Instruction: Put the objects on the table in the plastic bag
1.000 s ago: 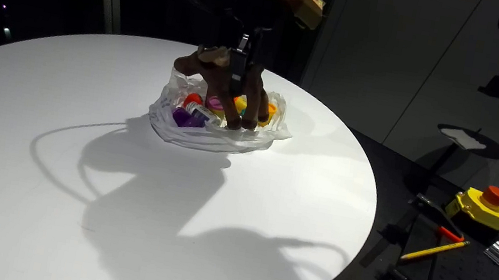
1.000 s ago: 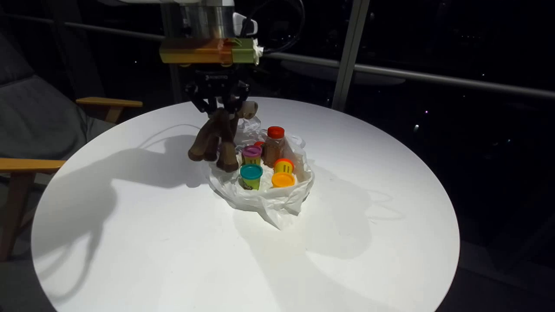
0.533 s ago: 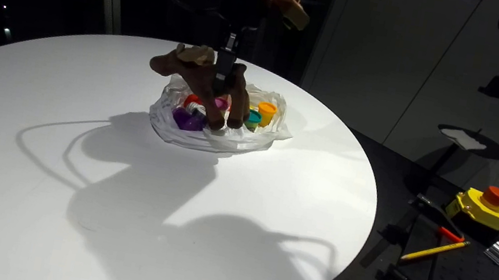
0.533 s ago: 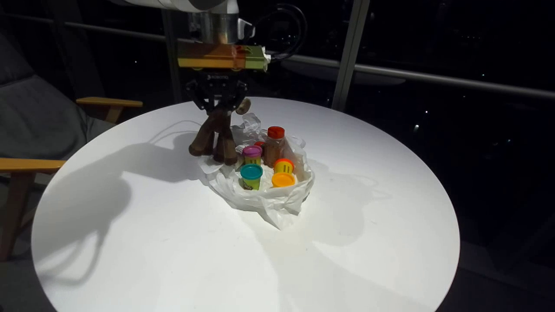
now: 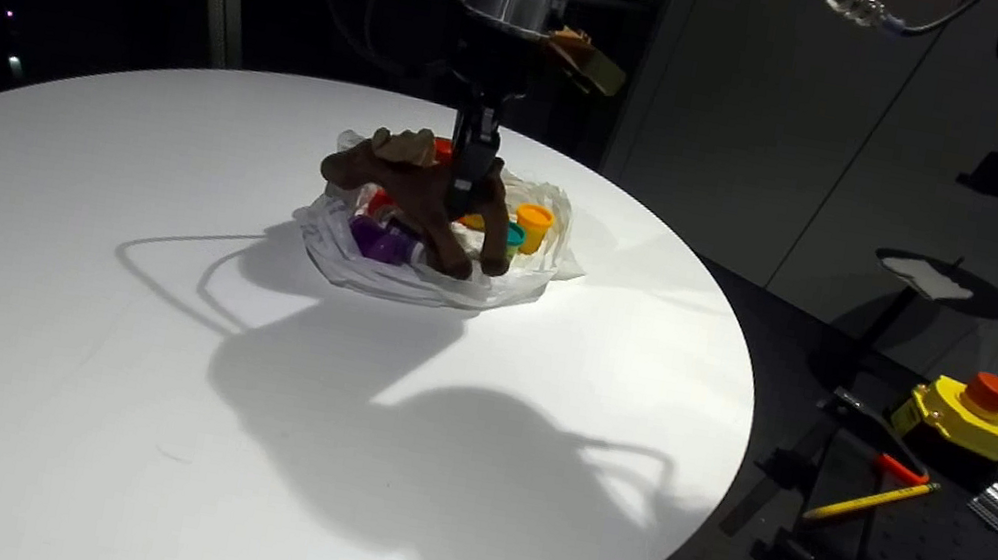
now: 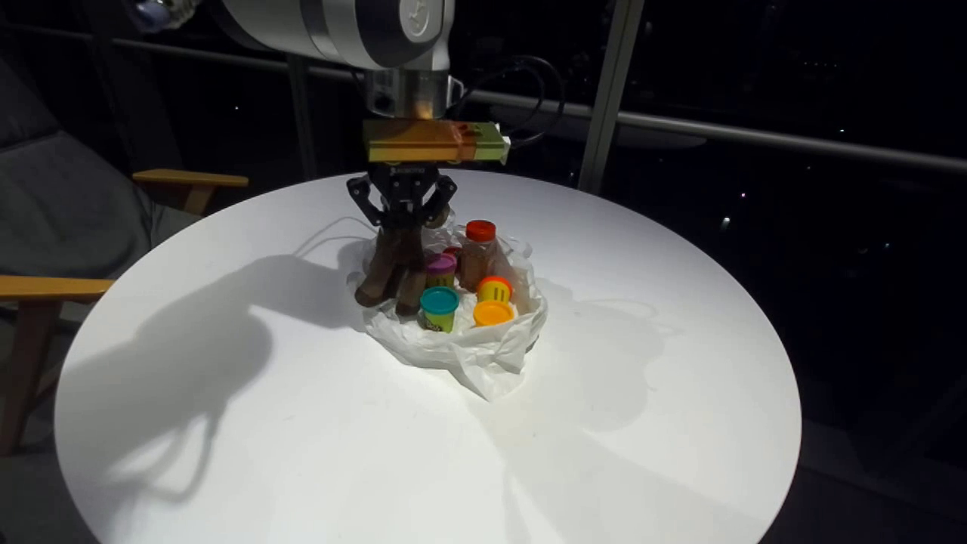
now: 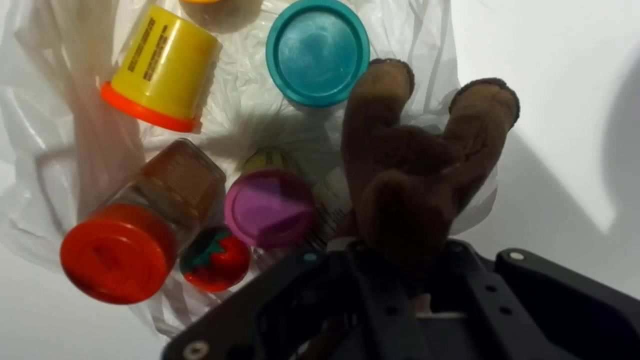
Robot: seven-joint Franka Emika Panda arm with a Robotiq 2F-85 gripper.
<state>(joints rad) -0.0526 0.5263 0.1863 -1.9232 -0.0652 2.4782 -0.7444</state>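
My gripper [image 5: 471,189] is shut on the body of a brown plush toy animal [image 5: 426,202]. The toy hangs legs down, low over one side of the white plastic bag [image 6: 483,366]. In the wrist view its legs [image 7: 405,150] lie across the bag's edge, one hoof beside the teal lid. I cannot tell whether the hooves touch the bag. The bag is open and holds a teal-lidded tub [image 6: 440,306], an orange-lidded tub [image 6: 493,313], a pink-lidded tub [image 7: 270,207], a yellow tub [image 7: 167,65], a red-capped jar [image 6: 478,253], a tomato-like item [image 7: 220,260] and a purple item [image 5: 379,242].
The bag lies on a round white table [image 6: 340,453]. The red-capped jar stands tall near the gripper. A chair with wooden arms [image 6: 189,180] stands beside the table. A side bench with a yellow emergency-stop box [image 5: 957,418] stands beyond the table edge.
The gripper and the toy have come down lower over the bag. In the last half second they also moved right in both exterior views. The bag's contents look unmoved.
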